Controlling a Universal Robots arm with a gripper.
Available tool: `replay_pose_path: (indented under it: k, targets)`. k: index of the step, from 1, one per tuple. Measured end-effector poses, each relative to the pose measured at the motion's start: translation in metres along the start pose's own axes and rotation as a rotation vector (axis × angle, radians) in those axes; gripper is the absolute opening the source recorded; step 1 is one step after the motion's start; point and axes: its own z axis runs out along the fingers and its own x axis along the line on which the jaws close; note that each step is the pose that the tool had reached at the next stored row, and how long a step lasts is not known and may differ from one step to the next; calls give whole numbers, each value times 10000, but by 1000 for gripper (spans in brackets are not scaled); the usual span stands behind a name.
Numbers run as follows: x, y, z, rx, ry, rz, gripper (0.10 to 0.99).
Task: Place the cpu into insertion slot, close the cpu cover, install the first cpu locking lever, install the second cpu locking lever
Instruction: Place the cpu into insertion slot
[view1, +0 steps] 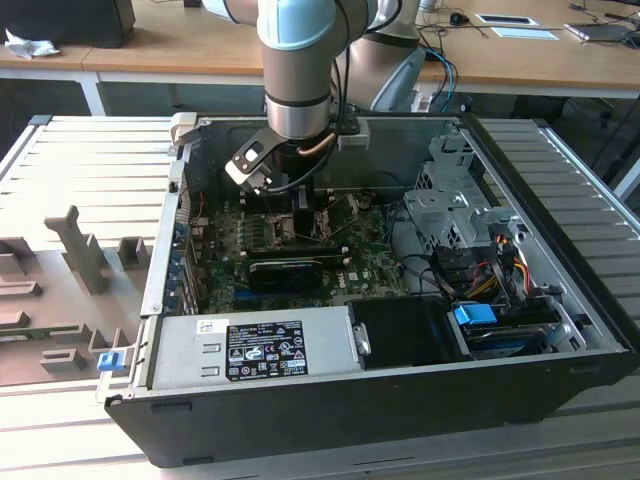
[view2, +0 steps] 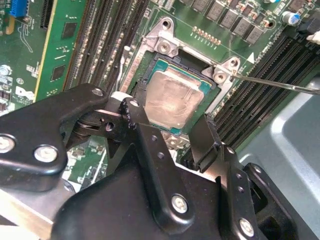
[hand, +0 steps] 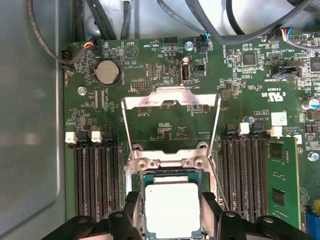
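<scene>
Shows gripper (hand: 171, 220) open around opposite edges of the cpu (view2: 175, 102) in the insertion slot (hand: 150, 162); seems light, stiff, fragile, best edge-held.

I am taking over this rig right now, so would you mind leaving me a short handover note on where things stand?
Gripper: low over the insertion slot, straddling the cpu; it is open, not gripping the chip.
Cpu: lying flat in the insertion slot, grey top up.
Cpu cover: swung open, away from the slot.
Locking lever: one thin rod sticks out free beside the slot, not latched.
Done: the cpu appears seated.
Left: closing the cover and fastening both levers.
</scene>
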Motion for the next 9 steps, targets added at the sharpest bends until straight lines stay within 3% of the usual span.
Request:
replay_pose_path:
  k: [6,9]
  targets:
    - [1,4,-60,0,-1,1,604]
    - [2,5,-78,1,-3,2,525]
